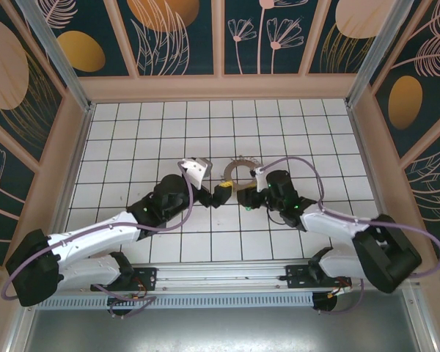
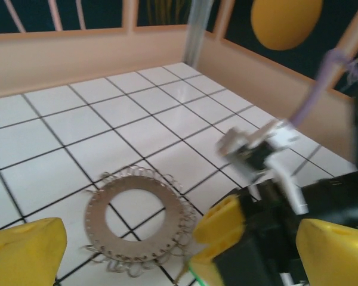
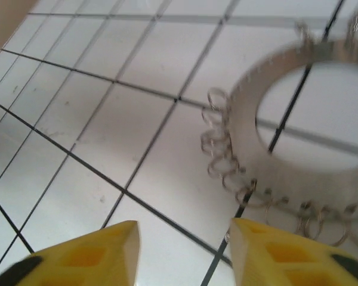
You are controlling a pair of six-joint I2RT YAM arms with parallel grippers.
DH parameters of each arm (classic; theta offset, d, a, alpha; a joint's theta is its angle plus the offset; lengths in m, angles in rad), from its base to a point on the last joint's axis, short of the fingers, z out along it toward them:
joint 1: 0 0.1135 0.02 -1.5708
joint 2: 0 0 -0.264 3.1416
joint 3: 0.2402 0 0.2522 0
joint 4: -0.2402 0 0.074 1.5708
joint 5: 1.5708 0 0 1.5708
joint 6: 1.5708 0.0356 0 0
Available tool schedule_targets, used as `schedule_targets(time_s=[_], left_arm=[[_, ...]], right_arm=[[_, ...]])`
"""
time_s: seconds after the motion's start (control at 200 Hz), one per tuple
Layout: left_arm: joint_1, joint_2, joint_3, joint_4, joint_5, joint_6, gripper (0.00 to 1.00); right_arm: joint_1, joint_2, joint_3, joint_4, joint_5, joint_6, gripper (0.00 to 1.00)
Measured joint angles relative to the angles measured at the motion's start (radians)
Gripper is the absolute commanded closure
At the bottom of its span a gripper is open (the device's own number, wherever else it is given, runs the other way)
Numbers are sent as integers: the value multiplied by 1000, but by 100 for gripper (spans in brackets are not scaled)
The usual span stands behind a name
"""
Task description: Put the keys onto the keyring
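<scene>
Lying flat, keyring (image 2: pixel 95 217) amid bare tiles (image 2: pixel 137 128).

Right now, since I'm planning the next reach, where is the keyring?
In the top view the keyring lies flat on the white tiles at mid-table, just beyond the tips of the left gripper and the right gripper.

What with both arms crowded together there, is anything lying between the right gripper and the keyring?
Nothing visible does. In the right wrist view, bare white tile lies between the open right gripper and the keyring, which lies flat just ahead of the fingertips.
</scene>
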Motion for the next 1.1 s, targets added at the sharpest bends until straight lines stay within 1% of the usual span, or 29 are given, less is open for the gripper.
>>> schedule_targets(time_s=[0.005,0.025,0.035,0.045,0.06,0.11,0.175,0.235,0.29,0.37,0.435,0.505,0.581,0.666,0.786,0.911,0.966,1.101], left_arm=[[1,0,2,-3,-6,0,1],[6,0,5,-6,-18,-2,1],[10,0,5,-10,-23,-2,1],[16,0,6,-12,-32,-3,1],[25,0,7,-14,-35,-7,1],[67,0,7,-22,-50,-19,1],[152,1,6,-25,-69,-50,1],[229,1,5,-21,-123,-84,1],[266,5,2,-14,-179,-105,2],[278,27,2,-3,-283,-135,1],[279,65,2,2,-385,-154,1],[293,111,2,-5,-463,-165,1],[319,154,1,-13,-544,-168,1],[344,163,-29,24,-624,-156,1],[386,159,-110,114,-690,-105,1],[434,160,-153,171,-725,-42,1],[457,160,-165,221,-736,0,1],[526,179,-178,331,-761,77,1]], right_arm=[[1,-8,2,-4,3,3,32],[-1,-32,9,-15,14,-3,17],[0,-45,13,-20,21,-13,6],[-1,-61,17,-25,28,-14,2],[-3,-79,22,-32,39,-23,1],[-12,-145,41,-49,66,-48,1],[-45,-211,59,-60,92,-80,1],[-106,-257,66,-58,112,-97,1],[-175,-285,65,-56,133,-109,1],[-282,-302,40,-14,159,-121,1],[-385,-304,-6,41,169,-124,1],[-490,-294,-72,110,179,-122,1],[-572,-257,-142,199,179,-122,1],[-646,-173,-201,302,137,-125,1],[-696,-63,-259,456,107,-150,1],[-700,46,-321,671,101,-191,1],[-702,106,-335,763,100,-201,1],[-707,222,-328,912,100,-205,1]])
